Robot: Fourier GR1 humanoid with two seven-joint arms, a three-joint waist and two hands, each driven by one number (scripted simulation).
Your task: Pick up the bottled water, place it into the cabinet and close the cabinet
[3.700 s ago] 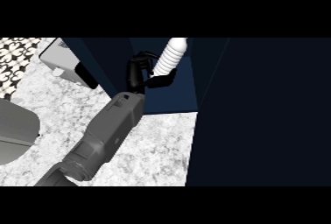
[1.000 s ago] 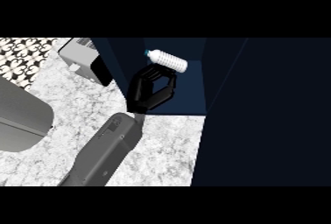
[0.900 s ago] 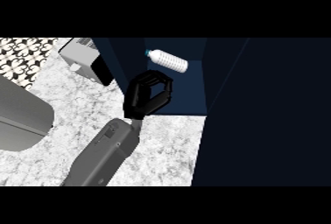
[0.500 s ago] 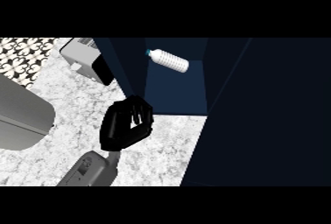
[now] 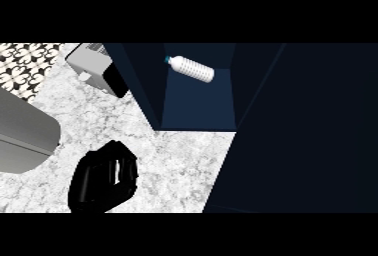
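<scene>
One black hand (image 5: pixel 103 182) shows, low at the left of the view, over the speckled counter (image 5: pixel 181 155); it comes in from the bottom edge; which of the two hands it is cannot be told for sure, but it sits on the left side; its fingers are a little bent and loose, and it holds nothing; bare counter lies all around it, with room to its right up to the dark door (image 5: pixel 303 125).

One bottle of water (image 5: pixel 190 68) lies inside the dark blue cabinet (image 5: pixel 198 107), near the top of the view, well apart from the hand; it lies on its side, tilted; its long way runs from upper left to lower right, with the cap end at the upper left; blue floor shows below it, down to the front edge where the counter starts.

One big dark door fills the right side; its edge slants down to the counter; one grey and black box (image 5: pixel 97 68) stands at the upper left, just beside the cabinet wall; one grey rounded object is at the left edge; patterned tiles (image 5: pixel 26 62) fill the top left corner.
</scene>
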